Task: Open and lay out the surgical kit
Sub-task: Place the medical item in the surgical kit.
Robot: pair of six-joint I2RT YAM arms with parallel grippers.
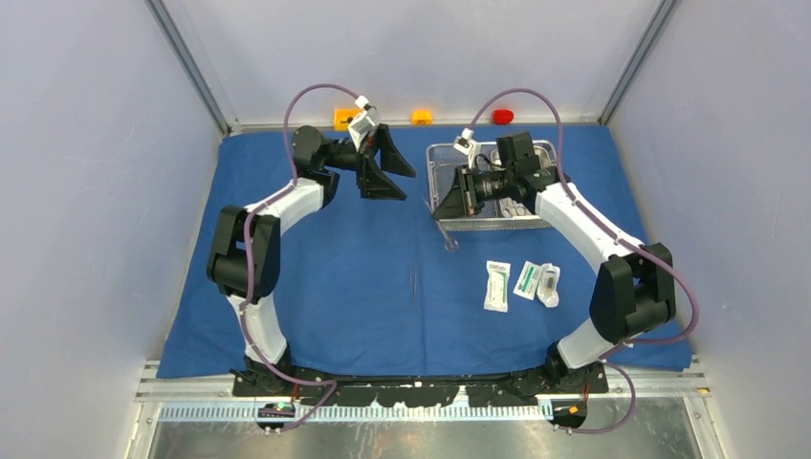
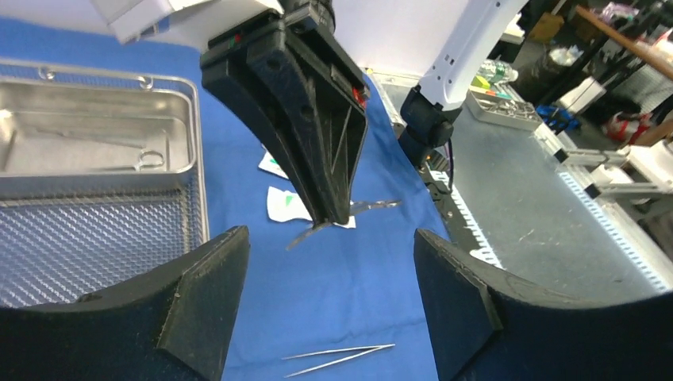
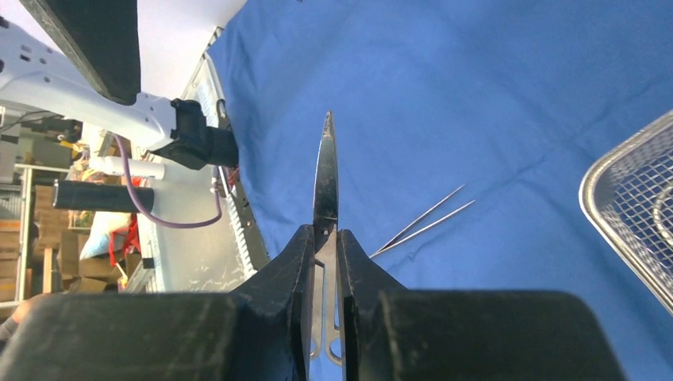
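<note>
The blue cloth wrap (image 1: pixel 316 287) lies spread flat over the worktop. Left of centre in the upper part of the top view, the left jaws stand wide apart with nothing between them, raised over bare cloth.

At mid-frame the tweezers (image 1: pixel 413 285) lie on the cloth, with their long axis nearly straight up and down the frame. Which end is the tip is hard to tell from above.

Just right and higher are the scissors (image 1: pixel 448 228), held by the right jaws, which are nearly closed. The jaws pinch the shanks just behind the pivot, and the ring handles stick out beyond the fingers. The long axis runs across the jaws, closed blades pointing up-frame. The scissors seem to hang well above the cloth.

They are thin, stiff, light steel and slippery, so the flat shanks are the sensible hold, though so narrow a grip may let them swivel.

Further right, 3 white packets (image 1: pixel 526 279) lie side by side. At upper right sits the wire-mesh basket (image 1: pixel 497 226) with the steel tray (image 2: pixel 48 151) inside.
</note>
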